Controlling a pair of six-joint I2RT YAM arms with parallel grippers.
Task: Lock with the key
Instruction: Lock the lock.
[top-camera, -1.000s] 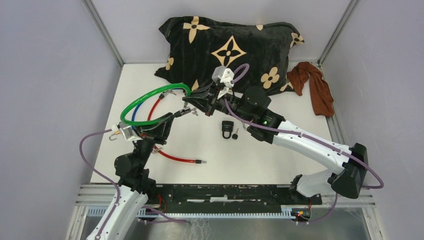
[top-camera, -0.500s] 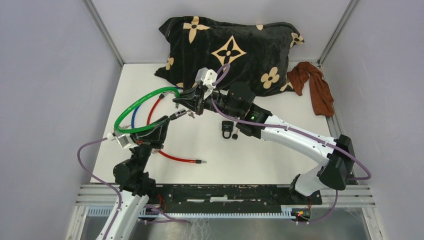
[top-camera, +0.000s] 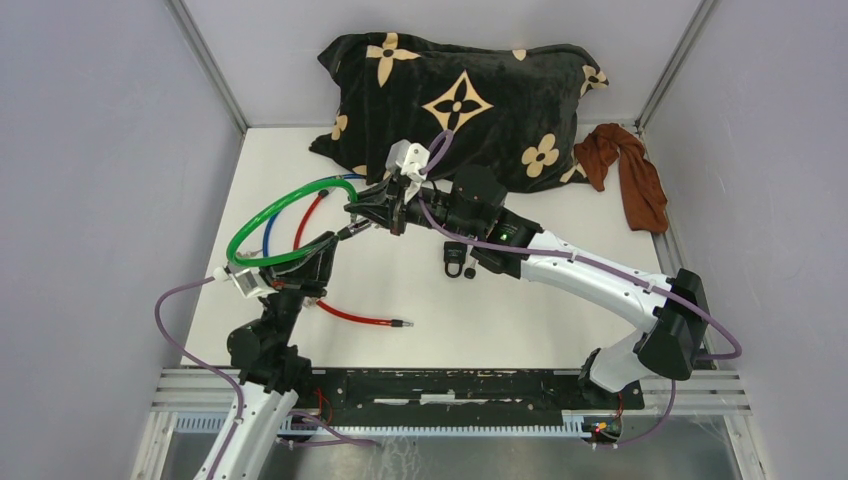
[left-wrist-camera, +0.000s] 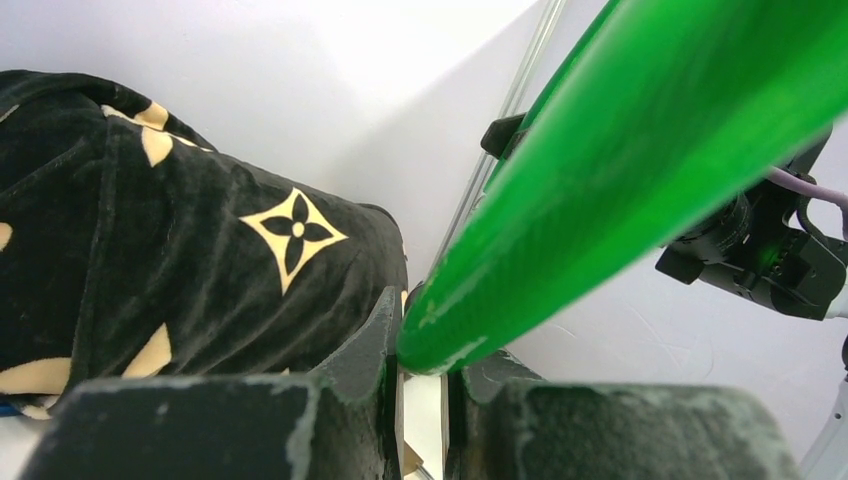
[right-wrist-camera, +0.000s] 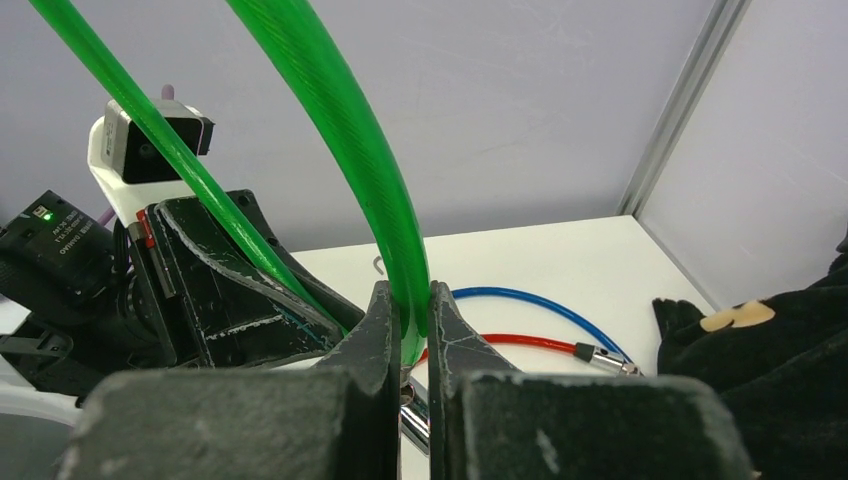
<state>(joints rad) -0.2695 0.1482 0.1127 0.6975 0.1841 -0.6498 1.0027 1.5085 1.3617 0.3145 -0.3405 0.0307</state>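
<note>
One black padlock (top-camera: 455, 258) lies on the worktop (top-camera: 560, 320) behind the right tool (top-camera: 362, 212), under its arm, with the key (top-camera: 470, 271) just beside it. Both tools, the left tool (top-camera: 338, 238) included, are clamped nearly closed on the green cable (top-camera: 262, 212). This is a smooth, glossy, springy loop, gripped near each end, probably to bring the ends together for locking.

Lab test cell, grey panel walls (top-camera: 90, 150), aluminium frame (top-camera: 206, 66)

Bright, even light; the near green cable (left-wrist-camera: 620, 150) is blurred.
</note>
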